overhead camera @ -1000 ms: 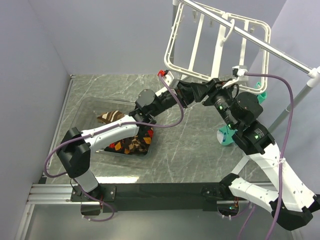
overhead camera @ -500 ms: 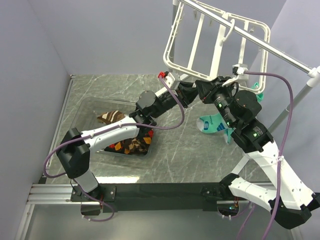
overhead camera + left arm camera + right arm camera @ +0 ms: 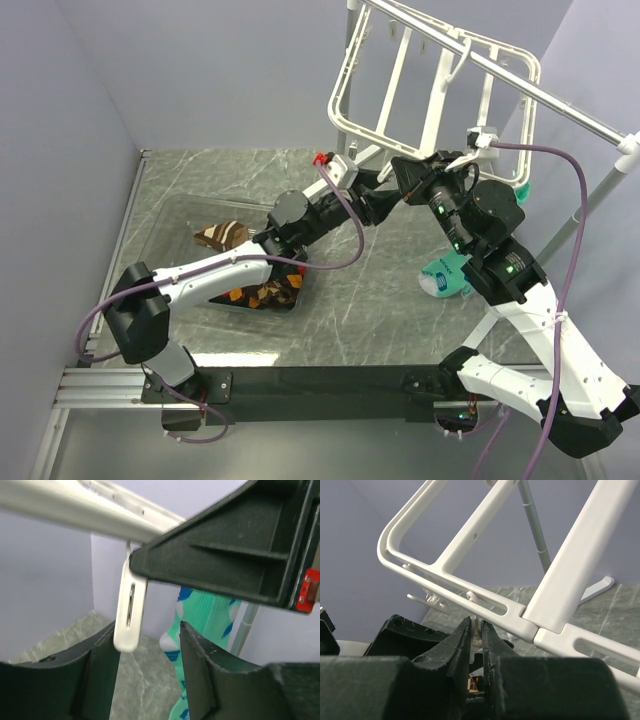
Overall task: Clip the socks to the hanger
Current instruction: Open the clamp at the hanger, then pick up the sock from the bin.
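The white hanger (image 3: 385,120) hangs tilted from a silver pole. Both grippers meet under its lower rim. My right gripper (image 3: 476,623) is shut on a small white clip (image 3: 477,630) below the hanger rim (image 3: 470,591). Just left of the right gripper (image 3: 403,172), my left gripper (image 3: 385,197) is open. In the left wrist view a white clip (image 3: 130,611) dangles between the open left gripper (image 3: 147,630) jaws, by the left finger. A mint-green sock (image 3: 205,625) with blue marks hangs behind; its top is hidden. The same sock (image 3: 445,278) shows beside the right arm.
A clear tray (image 3: 175,215) on the marble table holds argyle socks (image 3: 265,290), one more (image 3: 222,235) at its back. The silver pole (image 3: 560,105) and its upright stand at the right. Purple cables loop off both arms. Blue-grey walls close in left and behind.
The right gripper has shut on a clip. The left gripper has opened and its arm has shifted slightly. The mint sock swung left, then back to the right.
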Robot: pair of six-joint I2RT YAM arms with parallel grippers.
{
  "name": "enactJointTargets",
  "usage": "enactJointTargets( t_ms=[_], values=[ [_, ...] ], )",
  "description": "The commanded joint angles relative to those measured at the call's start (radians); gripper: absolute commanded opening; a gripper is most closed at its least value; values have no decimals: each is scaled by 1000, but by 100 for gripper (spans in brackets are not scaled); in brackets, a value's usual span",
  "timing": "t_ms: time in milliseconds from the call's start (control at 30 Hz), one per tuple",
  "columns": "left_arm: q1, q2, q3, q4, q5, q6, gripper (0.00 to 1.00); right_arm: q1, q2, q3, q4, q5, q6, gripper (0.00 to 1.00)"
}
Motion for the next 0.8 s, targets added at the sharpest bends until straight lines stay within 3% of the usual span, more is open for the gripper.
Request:
enactJointTargets(
  t_ms=[0, 100, 233, 467, 567, 767],
  values=[
    [-4, -93, -40, -74, -47, -41, 56, 2, -7, 12, 42, 12, -26, 11],
    [22, -205, -141, -157, -73, -128, 60, 0, -8, -14, 68, 32, -55, 11],
    [64, -392, -253, -428, -119, -202, 66, -1, -5, -65, 125, 46, -86, 11],
    [246, -521, -414, -758, -239, -349, 66, -1, 7, -131, 229, 47, -127, 11],
    [297, -538, -483, -806, -265, -388, 65, 0, 13, -139, 246, 53, -133, 10],
    [297, -555, -517, -883, -270, -392, 63, 0, 36, -111, 220, 47, -133, 10]
  ],
)
